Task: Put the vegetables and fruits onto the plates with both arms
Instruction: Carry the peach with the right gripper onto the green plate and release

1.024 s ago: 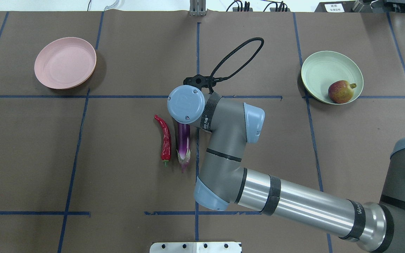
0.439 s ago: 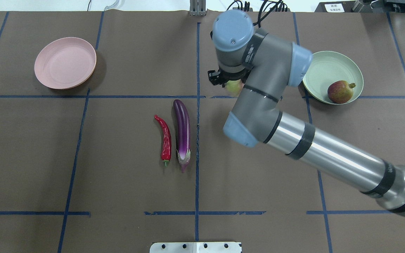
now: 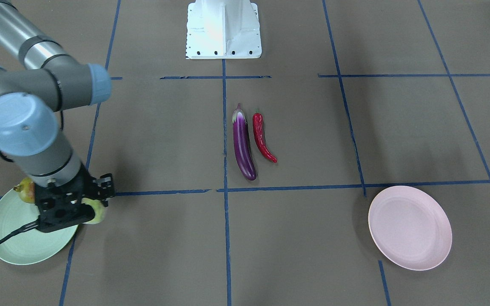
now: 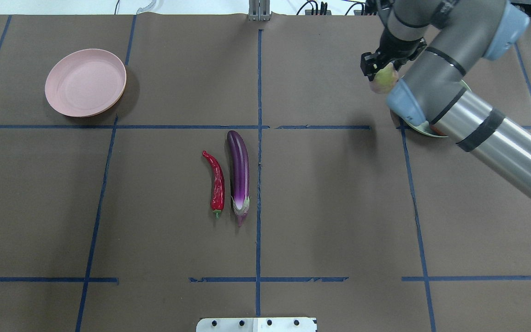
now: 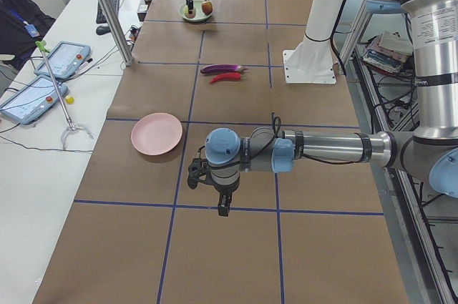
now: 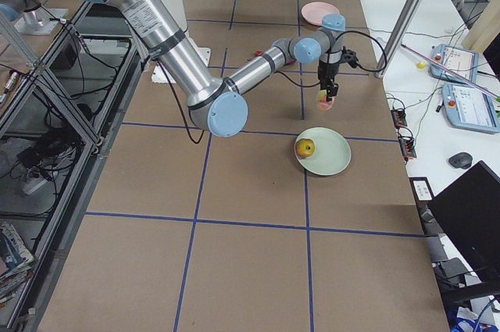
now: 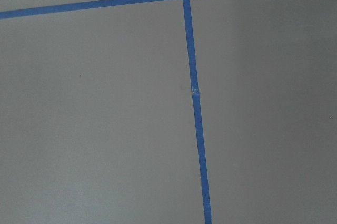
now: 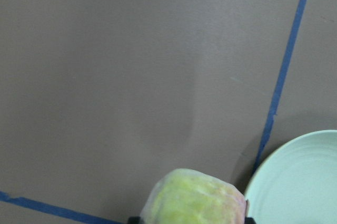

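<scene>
Now the pale green-pink peach-like fruit (image 4: 385, 81) is off the table, clamped between the two fingers of the right gripper (image 4: 380, 73), which has closed on its sides. In the right wrist view the fruit (image 8: 194, 197) hangs just beside the rim of the mint green plate (image 8: 303, 182), on the side of the plate towards the table centre. From this view I cannot tell if it is already over the rim. In the exterior right view it is raised above the brown surface, with the gripper pointing straight down.

The round red-and-yellow fruit (image 6: 305, 147) lies inside the mint green plate, close to the edge that is nearer to the robot. In the front-facing view it is partly hidden behind the black gripper body.

The purple eggplant (image 4: 239, 175) and the red chili pepper (image 4: 217, 182) lie side by side near the middle of the table (image 4: 339, 207). They are very near to each other, and their stem ends point towards the robot. The pale pink plate (image 4: 85, 83) sits well apart from them, in the far corner on the robot's left.

The left gripper (image 5: 223, 204) appears only in the exterior left view. It hangs there over the table, nearer to the camera than the pink plate, and I cannot tell if its fingers are apart or together. Its wrist camera sees only brown paper and blue tape lines (image 7: 192, 92).
</scene>
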